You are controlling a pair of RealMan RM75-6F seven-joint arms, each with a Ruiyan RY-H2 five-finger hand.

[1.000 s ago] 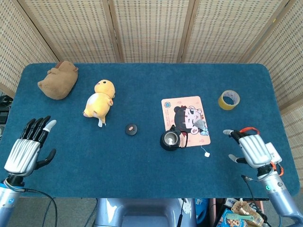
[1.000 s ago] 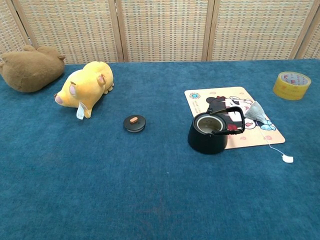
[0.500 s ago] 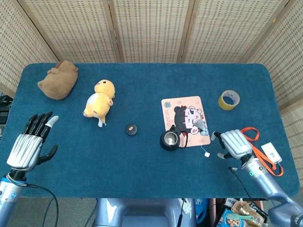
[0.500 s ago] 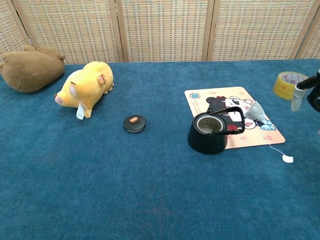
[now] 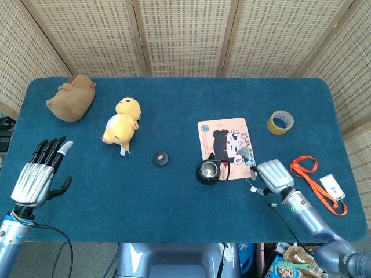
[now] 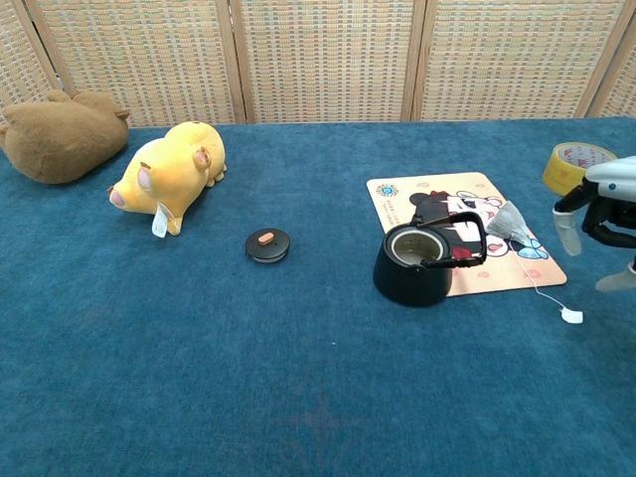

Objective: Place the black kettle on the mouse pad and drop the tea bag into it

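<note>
Right hand open, empty, beside tea bag.
Bag on mouse pad w/ kettle overlapping pad's near-left corner.

The black kettle stands upright with its lid off, so the pale inside of its round mouth shows, and its black handle leans down to the right, off the opening. It sits at the near left corner of the mouse pad, partly on the pad and partly on the blue surface. The mouse pad is a pale pink rectangle printed with a cartoon figure, lying flat, right of the surface's middle. The tea bag is a grey pyramid resting on the pad's right edge; its thin string runs off toward the near edge to a small white tag on the surface
</note>
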